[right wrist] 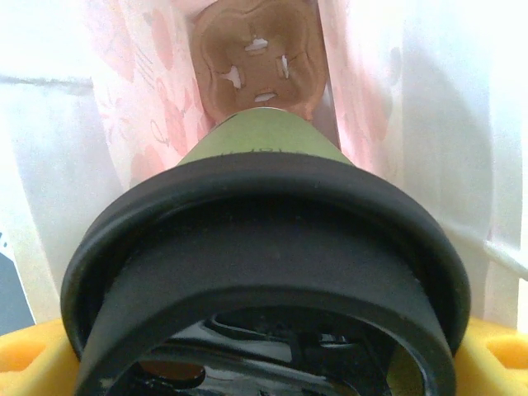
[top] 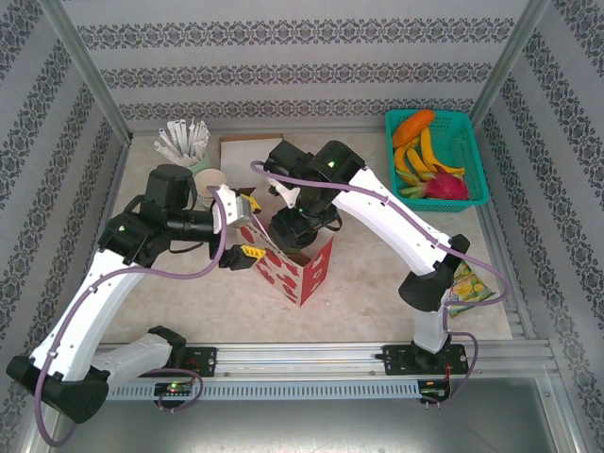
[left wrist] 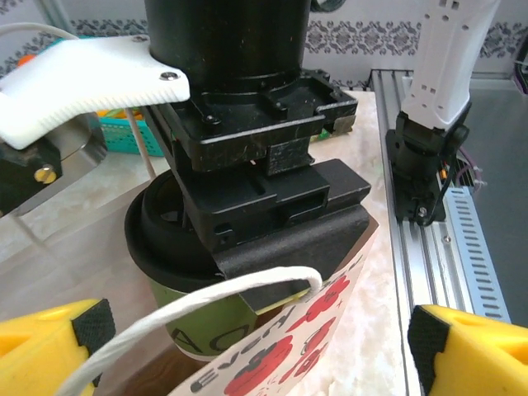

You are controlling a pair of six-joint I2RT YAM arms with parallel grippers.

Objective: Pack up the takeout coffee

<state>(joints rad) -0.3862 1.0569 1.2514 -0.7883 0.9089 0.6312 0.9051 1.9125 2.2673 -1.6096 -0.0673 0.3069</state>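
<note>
Green-sided takeout coffee [left wrist: 206, 322], black lid up, hangs part-way inside paper bag [top: 307, 269], clamped by R gripper [top: 294, 226]; L gripper [top: 251, 227] gapes wide, empty, at bag rim: lower straight, keep cup upright, release once seated.

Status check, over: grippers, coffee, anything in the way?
Left gripper open beside paper bag. Right gripper shut on takeout coffee, cup partway inside bag. String handle drapes close to cup.

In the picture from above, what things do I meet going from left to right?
First the cup of white sticks → then the paper bag with red flowers → then the green basket of fruit.
</note>
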